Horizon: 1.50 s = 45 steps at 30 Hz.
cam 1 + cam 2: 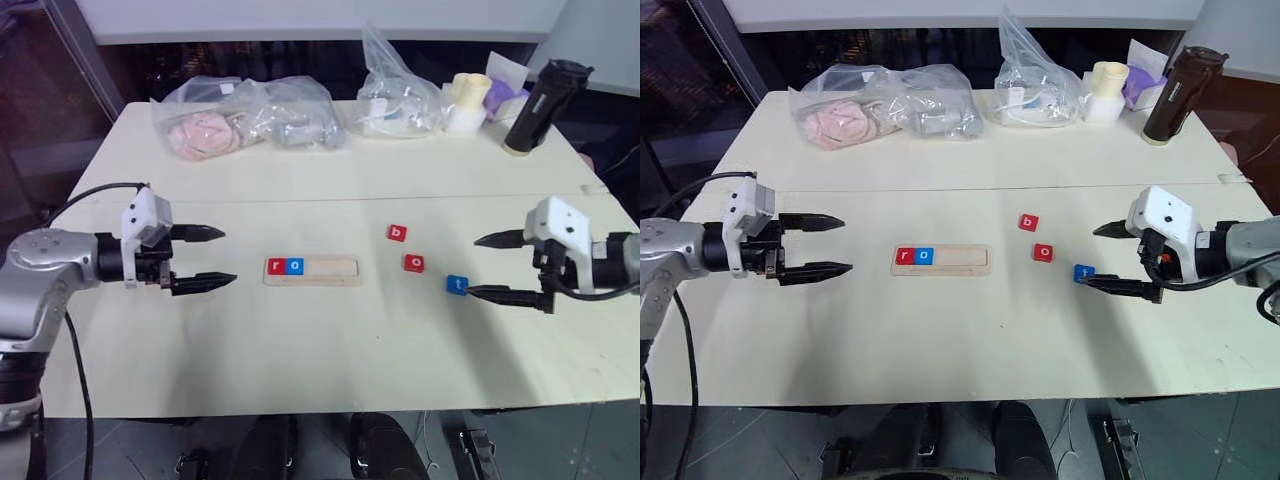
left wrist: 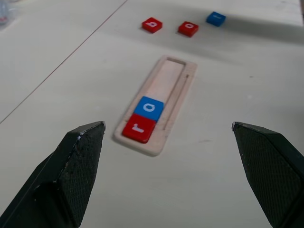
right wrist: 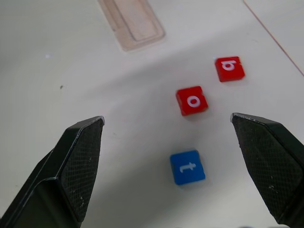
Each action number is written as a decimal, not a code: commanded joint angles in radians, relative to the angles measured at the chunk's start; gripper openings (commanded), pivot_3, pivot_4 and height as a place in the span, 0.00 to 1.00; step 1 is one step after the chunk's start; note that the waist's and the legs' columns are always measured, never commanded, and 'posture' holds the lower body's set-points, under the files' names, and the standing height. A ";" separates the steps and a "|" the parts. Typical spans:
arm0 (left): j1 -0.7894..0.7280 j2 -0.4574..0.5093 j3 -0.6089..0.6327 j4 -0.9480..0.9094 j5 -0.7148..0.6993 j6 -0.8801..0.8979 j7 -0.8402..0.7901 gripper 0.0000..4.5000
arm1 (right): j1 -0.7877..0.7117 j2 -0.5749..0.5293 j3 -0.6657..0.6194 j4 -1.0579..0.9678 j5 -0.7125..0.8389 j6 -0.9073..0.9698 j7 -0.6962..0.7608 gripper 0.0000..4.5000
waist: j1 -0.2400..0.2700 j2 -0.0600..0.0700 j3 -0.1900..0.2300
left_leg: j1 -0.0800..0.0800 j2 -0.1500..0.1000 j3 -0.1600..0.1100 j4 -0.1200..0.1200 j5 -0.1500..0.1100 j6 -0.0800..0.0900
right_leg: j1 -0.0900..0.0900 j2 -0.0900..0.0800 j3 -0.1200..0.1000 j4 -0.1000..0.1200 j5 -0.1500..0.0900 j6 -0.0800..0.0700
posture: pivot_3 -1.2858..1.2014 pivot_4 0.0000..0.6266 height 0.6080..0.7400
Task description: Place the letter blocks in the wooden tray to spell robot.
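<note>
Left eye view, listed nearest first: left end effector (image 1: 205, 258) at the robot's left, fingers spread wide, holding nothing, aimed across the desk (image 1: 330, 350) toward the wooden tray (image 1: 311, 270); right end effector (image 1: 490, 266) at the robot's right, likewise spread and empty, its lower finger just beside the blue t block (image 1: 457, 285). Wooden tray: lies flat near the middle of the desk, long axis running left to right across the robot's front. Contents: red r block (image 1: 276, 266) in the leftmost slot, blue o block (image 1: 294, 266) touching it in the second; the remaining three slots bare. Loose stock, right of the tray and apart from it: red o block (image 1: 414, 263), red b block (image 1: 397, 233) a little farther back, letters face up. Far edge: clear plastic bags (image 1: 250, 118), a dark bottle (image 1: 541, 108). Step in hand, by judgement: third letter due. Next move likely calls for the right end effector to pass over the t and o, close on the b block, and seat it against the blue o with its letter upright.
</note>
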 commanded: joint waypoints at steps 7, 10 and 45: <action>-0.036 0.004 -0.001 -0.039 -0.007 0.025 0.013 1.00 | -0.010 -0.003 -0.002 -0.029 -0.002 0.000 -0.012 0.98 | 0.001 0.000 0.000 | 0.000 0.000 0.000 0.000 0.000 0.000 | 0.000 0.000 0.000 0.000 0.000 0.000 | 0.52 0.24 1.00; -0.040 0.002 -0.011 -0.035 0.000 0.020 0.007 1.00 | -0.009 -0.001 -0.001 -0.036 0.002 0.005 -0.021 0.98 | 0.001 0.000 0.000 | 0.000 0.000 0.000 0.000 0.000 0.000 | 0.000 0.000 0.000 0.000 0.000 0.000 | 0.52 0.24 1.00; -0.726 -0.414 -0.393 1.327 0.588 -0.811 -0.244 1.00 | 0.221 0.086 -0.126 -0.330 0.070 0.160 -0.201 0.98 | 0.002 -0.002 0.001 | -0.002 -0.002 0.003 0.008 -0.002 0.004 | 0.001 0.003 0.000 0.003 0.007 0.012 | 0.52 0.24 1.00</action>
